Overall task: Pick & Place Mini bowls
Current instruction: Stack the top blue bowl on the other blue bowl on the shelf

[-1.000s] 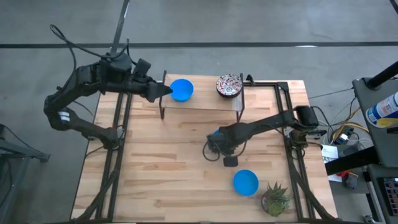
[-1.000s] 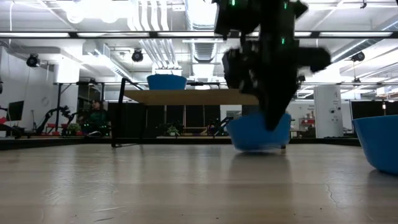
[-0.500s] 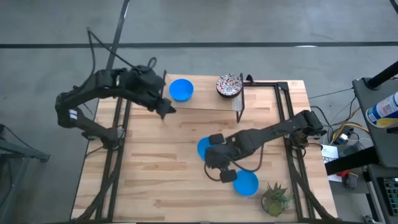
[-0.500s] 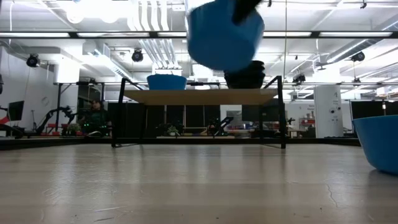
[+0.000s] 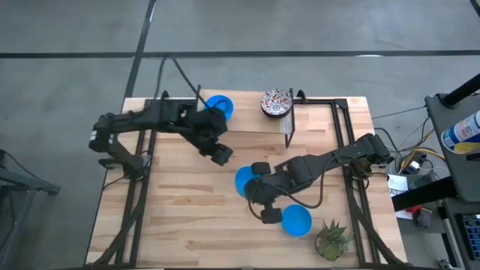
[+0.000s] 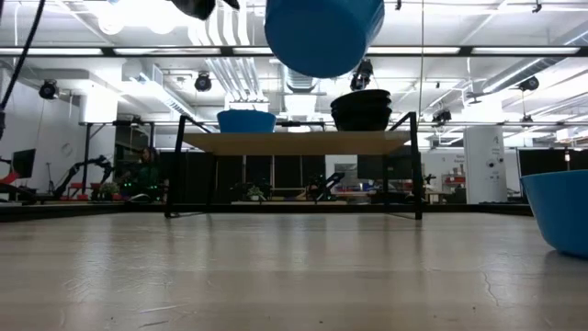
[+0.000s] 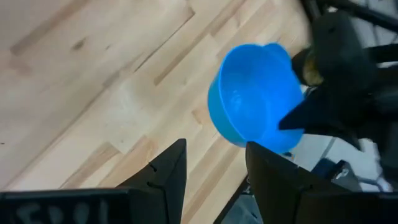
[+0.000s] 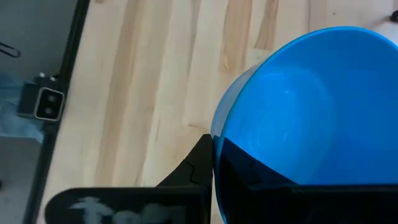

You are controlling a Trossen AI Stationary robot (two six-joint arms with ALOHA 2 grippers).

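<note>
The wooden worktop (image 5: 187,195) fills the middle of the high view. A small raised shelf (image 5: 244,120) stands at its upper centre, carrying a blue bowl (image 5: 219,107) at its left end and a patterned bowl (image 5: 276,103) at its right end. In the low view the patterned one shows as a dark stack (image 6: 360,109), so it may be more than one bowl.

The right tool (image 5: 255,184), just below the frame's centre, grips the rim of a second blue bowl (image 5: 244,179) and holds it in the air, well clear of the boards in the low view. The left tool (image 7: 211,174), open and holding nothing, hangs just below the shelf's left end.

A third blue bowl (image 5: 297,220) sits at lower right, with a small potted plant (image 5: 332,238) just beside it.
</note>
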